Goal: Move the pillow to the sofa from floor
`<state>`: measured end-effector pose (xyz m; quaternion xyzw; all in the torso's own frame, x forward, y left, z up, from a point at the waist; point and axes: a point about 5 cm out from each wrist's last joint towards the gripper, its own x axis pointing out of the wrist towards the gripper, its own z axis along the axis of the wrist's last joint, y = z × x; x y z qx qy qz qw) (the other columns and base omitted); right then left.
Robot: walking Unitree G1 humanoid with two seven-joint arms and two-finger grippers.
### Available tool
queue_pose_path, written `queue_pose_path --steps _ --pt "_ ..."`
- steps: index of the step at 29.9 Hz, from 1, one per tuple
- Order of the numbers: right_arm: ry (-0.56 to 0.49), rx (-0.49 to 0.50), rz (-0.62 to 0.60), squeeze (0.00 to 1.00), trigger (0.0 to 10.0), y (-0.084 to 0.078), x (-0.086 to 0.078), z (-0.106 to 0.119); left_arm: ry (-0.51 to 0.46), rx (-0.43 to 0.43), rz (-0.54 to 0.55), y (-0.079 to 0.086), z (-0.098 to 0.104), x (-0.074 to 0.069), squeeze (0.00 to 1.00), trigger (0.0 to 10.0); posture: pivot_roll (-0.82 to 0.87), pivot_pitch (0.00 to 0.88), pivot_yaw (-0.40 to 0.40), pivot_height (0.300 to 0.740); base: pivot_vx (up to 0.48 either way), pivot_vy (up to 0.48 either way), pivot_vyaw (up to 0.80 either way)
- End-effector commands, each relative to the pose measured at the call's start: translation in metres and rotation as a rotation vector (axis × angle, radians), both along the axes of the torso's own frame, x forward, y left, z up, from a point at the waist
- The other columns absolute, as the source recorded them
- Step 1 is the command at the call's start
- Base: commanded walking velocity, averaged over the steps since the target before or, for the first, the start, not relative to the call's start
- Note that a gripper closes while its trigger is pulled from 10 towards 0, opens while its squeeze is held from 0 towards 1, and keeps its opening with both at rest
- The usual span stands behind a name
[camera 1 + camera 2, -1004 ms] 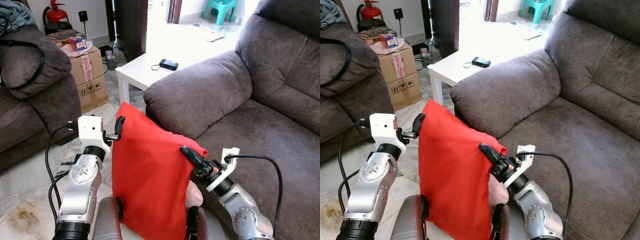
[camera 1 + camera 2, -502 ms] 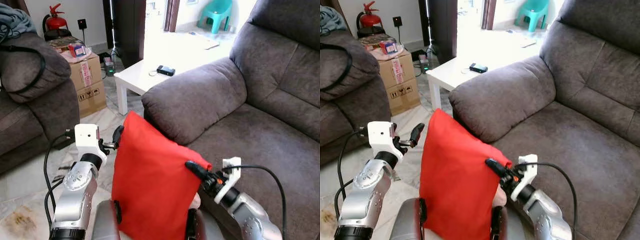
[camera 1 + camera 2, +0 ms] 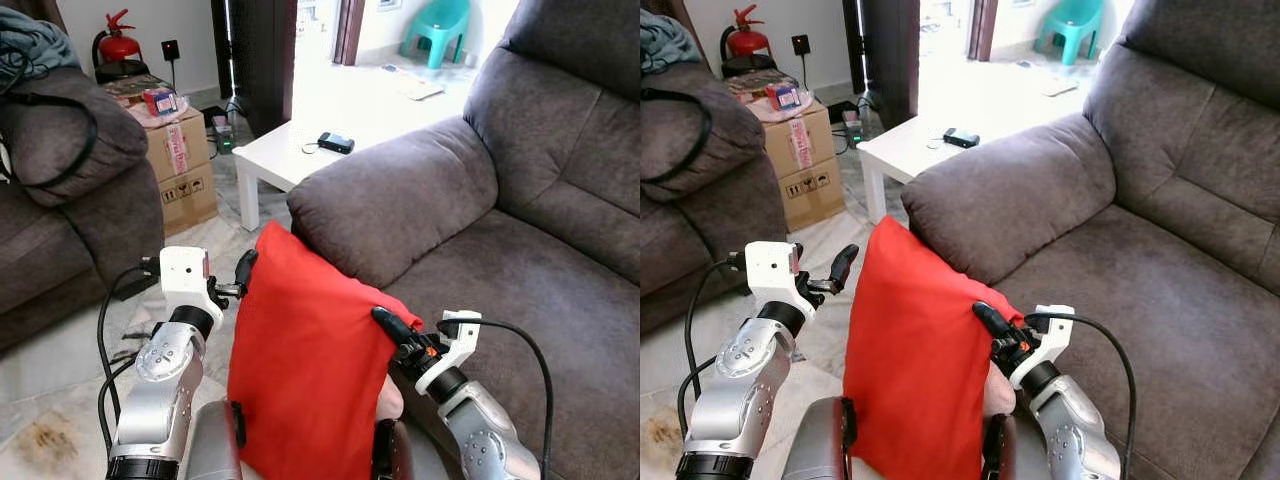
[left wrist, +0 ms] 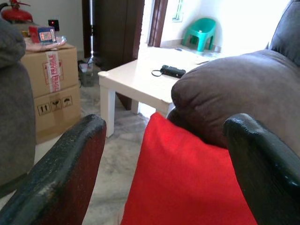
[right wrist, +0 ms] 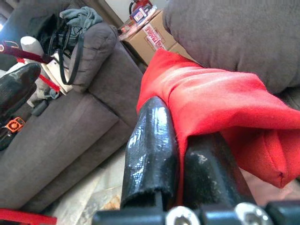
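I am holding a red pillow [image 3: 305, 370] upright in front of me, off the floor, with its top edge just beside the armrest [image 3: 395, 200] of the grey sofa [image 3: 520, 260]. My right gripper [image 3: 392, 327] is pinching the pillow's upper right corner; in the right wrist view the two black fingers [image 5: 150, 150] are pressing together with red cloth caught between them. My left gripper [image 3: 242, 272] is sitting at the pillow's upper left edge with its fingers spread apart; in the left wrist view the cloth lies beyond the gap between them, ungripped. So the right side alone is carrying the hold, I judge.

The step in hand is the carry: the pillow is up but not yet over the seat. Next I am expecting to raise it above the armrest, swing it to my right over the seat cushion, and only then let the right fingers part. A white table [image 3: 300, 150] and cardboard boxes [image 3: 180, 160] are standing behind, well apart from the pillow.
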<state>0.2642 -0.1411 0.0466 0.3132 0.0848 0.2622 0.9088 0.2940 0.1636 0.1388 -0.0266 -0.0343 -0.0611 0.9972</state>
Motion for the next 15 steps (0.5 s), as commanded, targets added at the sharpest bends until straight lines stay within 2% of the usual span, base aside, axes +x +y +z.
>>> queue_pose_path --steps 1,8,15 --pt "-0.128 0.003 -0.044 0.0 10.0 -0.0079 0.0104 0.0225 -0.018 0.006 -0.014 -0.0035 0.0044 0.0005 0.0 10.0 0.14 0.0 -0.113 0.64 0.0 0.0 0.0" --pt "-0.13 0.002 -0.033 0.0 10.0 -0.0046 0.0108 0.0221 -0.019 0.013 -0.024 -0.0059 0.0045 0.0006 0.0 10.0 0.14 0.0 -0.114 0.683 0.0 0.0 0.0" --pt "-0.127 -0.003 -0.03 0.0 10.0 -0.0026 0.0117 0.0211 -0.019 0.016 -0.028 -0.0058 0.0045 0.0005 0.0 10.0 0.14 0.0 -0.111 0.683 0.0 0.0 0.0"
